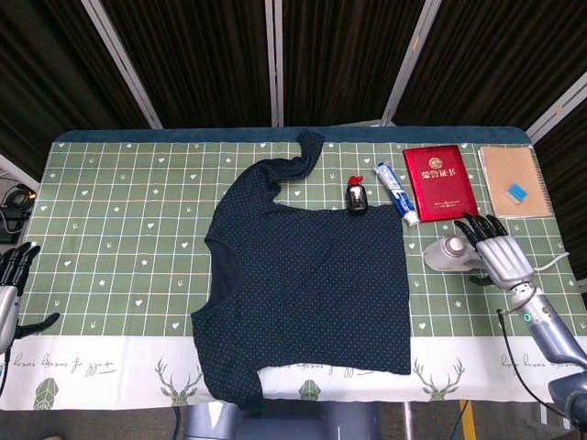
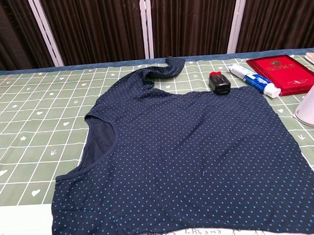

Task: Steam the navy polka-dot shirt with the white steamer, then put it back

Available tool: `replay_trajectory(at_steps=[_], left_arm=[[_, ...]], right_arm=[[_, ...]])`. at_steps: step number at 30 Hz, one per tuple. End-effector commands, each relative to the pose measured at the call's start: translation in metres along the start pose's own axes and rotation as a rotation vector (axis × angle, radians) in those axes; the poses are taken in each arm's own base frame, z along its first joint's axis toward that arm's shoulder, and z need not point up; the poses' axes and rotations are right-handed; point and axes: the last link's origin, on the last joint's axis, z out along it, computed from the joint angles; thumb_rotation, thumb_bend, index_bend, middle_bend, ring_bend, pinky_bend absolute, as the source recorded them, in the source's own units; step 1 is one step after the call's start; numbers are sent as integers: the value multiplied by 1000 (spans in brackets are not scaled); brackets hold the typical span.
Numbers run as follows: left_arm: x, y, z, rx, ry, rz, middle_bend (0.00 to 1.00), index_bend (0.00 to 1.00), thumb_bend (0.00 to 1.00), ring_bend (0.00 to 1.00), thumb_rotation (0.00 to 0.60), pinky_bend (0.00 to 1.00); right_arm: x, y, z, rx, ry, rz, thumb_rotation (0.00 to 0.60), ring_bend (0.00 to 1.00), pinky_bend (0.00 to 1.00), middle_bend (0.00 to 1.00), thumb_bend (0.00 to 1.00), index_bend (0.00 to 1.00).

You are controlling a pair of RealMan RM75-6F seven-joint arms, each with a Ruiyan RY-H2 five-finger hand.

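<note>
The navy polka-dot shirt (image 1: 307, 289) (image 2: 190, 157) lies spread flat in the middle of the table. The white steamer (image 1: 447, 254) (image 2: 313, 106) stands on the table just right of the shirt's edge, cut off by the chest view's right border. My right hand (image 1: 500, 252) is behind the steamer on its right, fingers spread and off it, holding nothing. My left hand (image 1: 11, 275) hangs at the table's left edge, fingers apart and empty, far from the shirt.
A small black bottle with a red cap (image 1: 356, 196) and a toothpaste tube (image 1: 395, 192) lie above the shirt's right side. A red book (image 1: 439, 182) and a tan notebook (image 1: 514, 180) with a blue eraser lie at the back right. A cable trails off the right edge.
</note>
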Motion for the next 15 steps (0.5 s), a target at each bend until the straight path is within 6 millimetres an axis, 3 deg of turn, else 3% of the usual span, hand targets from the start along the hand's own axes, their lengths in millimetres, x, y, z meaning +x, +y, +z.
replay_trajectory(at_steps=[1, 7, 15], left_arm=[[1, 0, -1, -2, 19, 15, 0, 0, 0, 0, 600, 0], [1, 4, -5, -25, 29, 12, 0, 0, 0, 0, 600, 0], [3, 6, -10, -51, 34, -8, 0, 0, 0, 0, 600, 0]], right_arm=[[32, -10, -60, -74, 100, 77, 600, 0, 17, 0, 0, 0], [43, -40, -100, -152, 115, 126, 600, 0, 0, 0, 0, 0], [41, -56, -116, -188, 135, 136, 600, 0, 0, 0, 0, 0]])
